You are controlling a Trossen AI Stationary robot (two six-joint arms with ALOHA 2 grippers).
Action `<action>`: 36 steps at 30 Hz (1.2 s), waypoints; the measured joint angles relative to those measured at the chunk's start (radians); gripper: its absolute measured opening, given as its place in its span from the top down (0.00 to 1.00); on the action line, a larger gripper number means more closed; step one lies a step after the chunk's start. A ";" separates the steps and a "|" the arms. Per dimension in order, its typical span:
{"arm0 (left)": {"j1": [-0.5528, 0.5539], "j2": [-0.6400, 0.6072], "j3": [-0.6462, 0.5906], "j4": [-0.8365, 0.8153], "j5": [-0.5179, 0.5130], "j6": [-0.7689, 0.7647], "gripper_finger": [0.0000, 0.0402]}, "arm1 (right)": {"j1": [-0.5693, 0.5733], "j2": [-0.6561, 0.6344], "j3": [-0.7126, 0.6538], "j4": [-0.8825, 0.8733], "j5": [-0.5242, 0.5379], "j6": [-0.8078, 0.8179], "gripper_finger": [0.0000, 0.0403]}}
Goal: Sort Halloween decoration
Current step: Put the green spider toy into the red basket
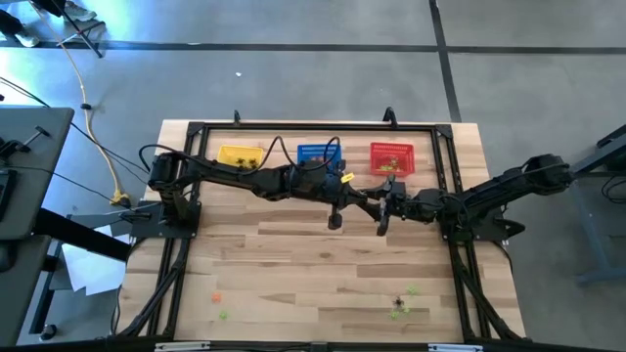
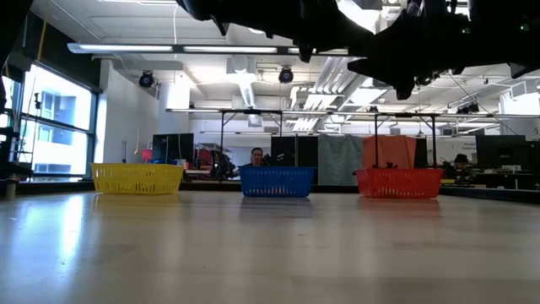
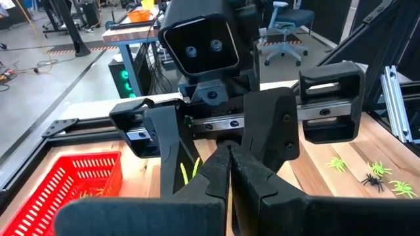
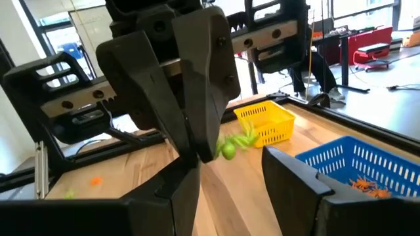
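Pinches a light green trinket [image 4: 231, 147] in the shut jaws of the left gripper [image 4: 197, 155], in the air over the mid-tabletop [image 1: 293, 264], facing the right gripper [image 1: 383, 223] with its jaws wide and empty; may drop the tiny piece if released before those jaws close. Beyond, pale wood planks; loose trinkets [image 1: 403, 301] near the front edge; yellow basket [image 1: 240, 154], blue basket [image 1: 315, 154], red basket [image 1: 391, 156] along the back; open workshop, desks, a seated person [image 2: 256, 157].

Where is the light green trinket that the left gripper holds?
High view: mid-table, ahead of the blue basket, pinched in the left gripper as a light green trinket, facing the open right gripper.
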 joint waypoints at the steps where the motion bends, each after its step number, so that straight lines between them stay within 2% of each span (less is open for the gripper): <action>1: 0.000 0.000 0.000 -0.001 0.000 0.000 1.00 | 0.000 0.000 0.003 -0.013 0.000 0.004 0.60; 13: -0.001 0.000 0.000 -0.003 0.000 0.000 1.00 | 0.000 0.000 0.005 -0.048 0.000 0.002 0.60; 17: -0.003 0.000 0.000 -0.048 0.000 0.001 1.00 | 0.000 -0.001 0.005 -0.085 0.013 0.003 0.60; 22: -0.003 -0.005 0.000 -0.192 -0.001 -0.026 1.00 | -0.024 -0.010 0.005 -0.345 0.107 0.163 0.60; 28: -0.018 -0.005 0.000 -0.295 -0.003 -0.025 1.00 | -0.113 -0.015 0.005 -0.581 0.112 0.385 0.60; 32: -0.032 -0.007 0.000 -0.339 -0.003 -0.025 1.00 | -0.185 -0.015 0.005 -0.747 0.048 0.514 0.60; 36: -0.043 -0.038 -0.001 -0.390 -0.004 -0.025 1.00 | -0.237 -0.015 0.004 -0.817 -0.059 0.566 0.60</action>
